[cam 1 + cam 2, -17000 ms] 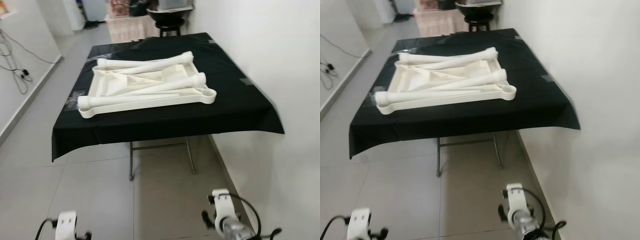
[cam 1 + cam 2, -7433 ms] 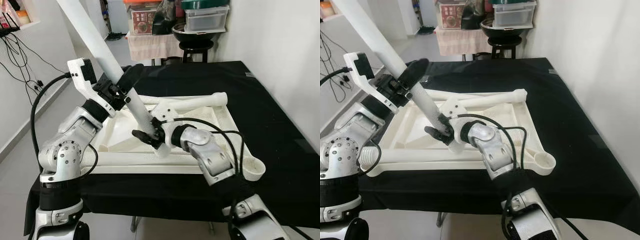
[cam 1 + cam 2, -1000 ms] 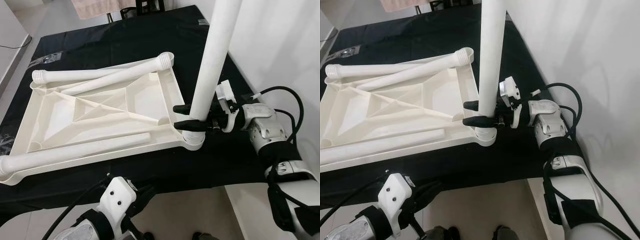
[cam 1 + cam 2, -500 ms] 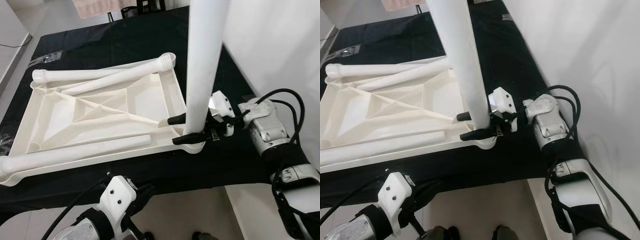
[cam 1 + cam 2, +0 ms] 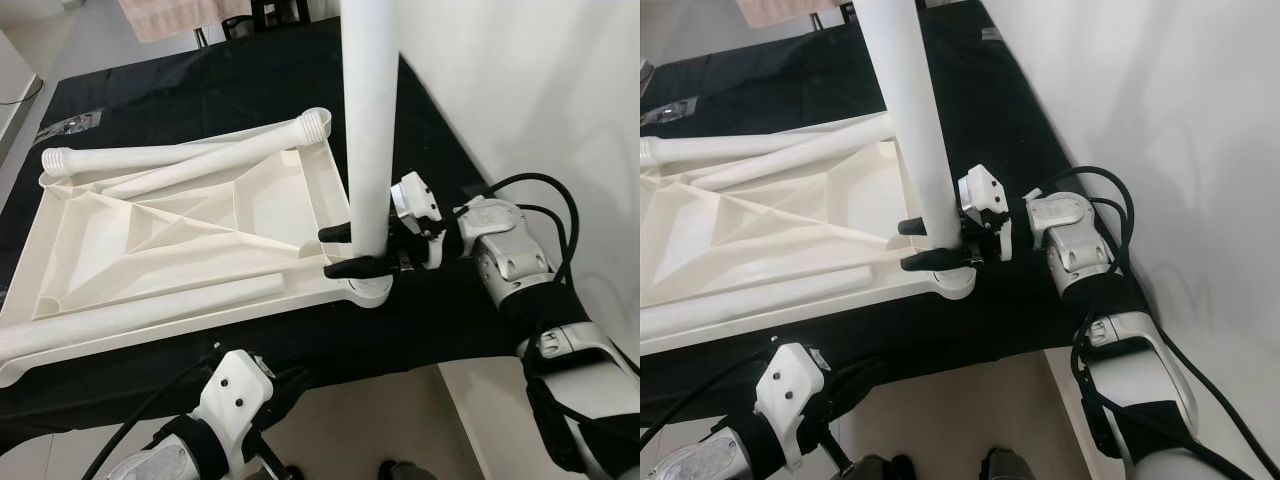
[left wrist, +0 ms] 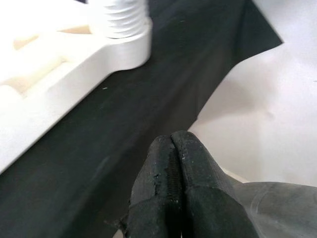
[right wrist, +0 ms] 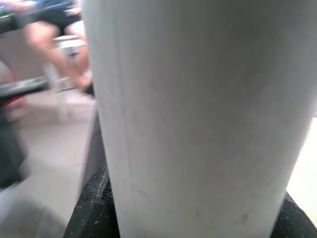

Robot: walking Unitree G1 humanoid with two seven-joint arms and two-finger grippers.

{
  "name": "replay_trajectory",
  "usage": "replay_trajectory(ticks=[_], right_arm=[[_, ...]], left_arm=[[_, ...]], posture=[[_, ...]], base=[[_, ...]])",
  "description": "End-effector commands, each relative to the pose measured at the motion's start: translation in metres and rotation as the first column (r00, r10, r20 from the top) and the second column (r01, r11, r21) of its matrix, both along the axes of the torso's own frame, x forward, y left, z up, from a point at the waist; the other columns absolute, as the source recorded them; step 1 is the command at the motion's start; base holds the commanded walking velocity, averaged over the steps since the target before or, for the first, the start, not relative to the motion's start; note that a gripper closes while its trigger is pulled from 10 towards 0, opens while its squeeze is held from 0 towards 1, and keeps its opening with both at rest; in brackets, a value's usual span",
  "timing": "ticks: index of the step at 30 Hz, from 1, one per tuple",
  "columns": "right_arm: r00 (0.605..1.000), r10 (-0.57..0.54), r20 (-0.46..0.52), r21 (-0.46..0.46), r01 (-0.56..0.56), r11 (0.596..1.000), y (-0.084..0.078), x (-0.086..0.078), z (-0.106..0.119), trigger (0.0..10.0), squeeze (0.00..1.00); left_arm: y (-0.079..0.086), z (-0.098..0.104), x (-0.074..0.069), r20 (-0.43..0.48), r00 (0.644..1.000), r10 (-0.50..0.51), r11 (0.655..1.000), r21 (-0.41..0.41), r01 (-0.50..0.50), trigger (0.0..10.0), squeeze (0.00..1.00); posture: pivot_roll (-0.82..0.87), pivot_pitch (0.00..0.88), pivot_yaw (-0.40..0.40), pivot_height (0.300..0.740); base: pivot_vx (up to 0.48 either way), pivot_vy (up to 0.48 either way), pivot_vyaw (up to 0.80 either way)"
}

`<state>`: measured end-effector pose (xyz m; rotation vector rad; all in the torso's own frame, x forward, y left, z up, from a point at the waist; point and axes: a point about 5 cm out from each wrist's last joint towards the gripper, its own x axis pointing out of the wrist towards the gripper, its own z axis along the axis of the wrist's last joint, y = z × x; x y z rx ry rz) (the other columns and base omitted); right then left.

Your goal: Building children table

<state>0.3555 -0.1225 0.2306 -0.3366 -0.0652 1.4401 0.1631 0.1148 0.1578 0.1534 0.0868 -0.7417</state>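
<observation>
A: What is the leg [image 5: 368, 120] looking like?
B: White, standing upright in the tabletop's [image 5: 180, 240] corner socket, right gripper [image 5: 340, 251] clamping it.
A: Changes?
B: It is leaning less than half a second ago. Left gripper [image 6: 173, 163] is pressed together.

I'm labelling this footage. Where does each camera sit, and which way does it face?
Eye views: on the head, looking down at the tabletop on the black cloth; right pincer grips the upright leg.
Left wrist: low by the table edge, along the shut left pincer.
Right wrist: pressed against the leg.
Shared: the leg.
</observation>
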Motion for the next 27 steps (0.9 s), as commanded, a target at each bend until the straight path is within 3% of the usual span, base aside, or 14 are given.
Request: replay_trajectory(ticks=[1,7,10,12,13,15,16,17,19,22,27], right_arm=[[0.990,-0.115,-0.076,-0.043,0.112,0.993,0.002,0.005,-0.022,10.0,0.00],[0.961,-0.263,-0.082,-0.052,0.260,0.964,0.002,0.008,-0.034,10.0,0.00],[0.920,-0.379,-0.101,-0.036,0.378,0.925,-0.001,0.008,-0.040,10.0,0.00],[0.833,-0.544,-0.096,-0.031,0.544,0.838,-0.004,0.004,-0.048,10.0,0.00],[0.833,-0.544,-0.096,-0.031,0.544,0.838,-0.004,0.004,-0.048,10.0,0.00],[0.564,-0.824,-0.048,0.036,0.826,0.563,-0.005,-0.012,-0.059,10.0,0.00],[0.494,-0.869,-0.043,0.060,0.869,0.491,-0.003,-0.026,-0.061,10.0,0.00],[0.453,-0.890,-0.049,0.089,0.890,0.447,0.004,-0.041,-0.062,10.0,0.00],[0.442,-0.895,-0.058,0.107,0.894,0.435,0.010,-0.048,-0.061,10.0,0.00],[0.361,-0.930,-0.064,0.169,0.923,0.346,0.013,-0.040,-0.051,10.0,0.00],[0.345,-0.937,-0.060,0.176,0.927,0.330,0.013,-0.038,-0.049,10.0,0.00]], left_arm=[[0.000,-0.002,-0.003,-0.022,1.000,-0.008,1.000,0.004,0.008,10.0,0.00],[-0.001,-0.003,-0.004,-0.024,1.000,-0.012,1.000,0.003,0.012,10.0,0.00],[-0.002,-0.004,-0.006,-0.025,1.000,-0.012,1.000,0.003,0.012,10.0,0.00],[-0.003,-0.004,-0.006,-0.025,1.000,-0.012,1.000,0.002,0.012,10.0,0.00],[-0.003,-0.004,-0.006,-0.025,1.000,-0.012,1.000,0.002,0.012,10.0,0.00],[-0.003,-0.005,-0.007,-0.026,1.000,-0.012,1.000,0.001,0.012,10.0,0.00],[-0.003,-0.005,-0.006,-0.026,1.000,-0.012,1.000,0.000,0.012,10.0,0.00],[-0.002,-0.005,-0.006,-0.026,1.000,-0.012,1.000,-0.001,0.012,10.0,0.00],[-0.002,-0.005,-0.005,-0.025,1.000,-0.011,1.000,-0.001,0.011,10.0,0.00],[-0.001,-0.006,-0.001,-0.023,1.000,-0.011,1.000,0.001,0.011,10.0,0.00],[-0.001,-0.006,-0.001,-0.022,1.000,-0.011,1.000,0.002,0.011,10.0,0.00]], posture=[[0.04,0.254,0.072,0.740],[0.03,0.242,0.063,0.740],[0.02,0.238,0.051,0.740],[0.02,0.236,0.046,0.740],[0.02,0.236,0.046,0.740],[0.02,0.231,0.034,0.740],[0.02,0.231,0.035,0.740],[0.02,0.231,0.035,0.740],[0.01,0.233,0.043,0.740],[0.01,0.219,0.057,0.740],[0.01,0.219,0.057,0.740]], base=[[0.000,0.000,0.00],[0.000,0.000,0.00],[0.000,0.000,0.00],[0.000,0.000,0.00],[0.000,0.000,0.00],[0.000,0.000,0.00],[0.000,0.000,0.00],[0.000,0.000,0.00],[0.000,0.000,0.00],[0.000,0.000,0.00],[0.000,0.000,0.00]])
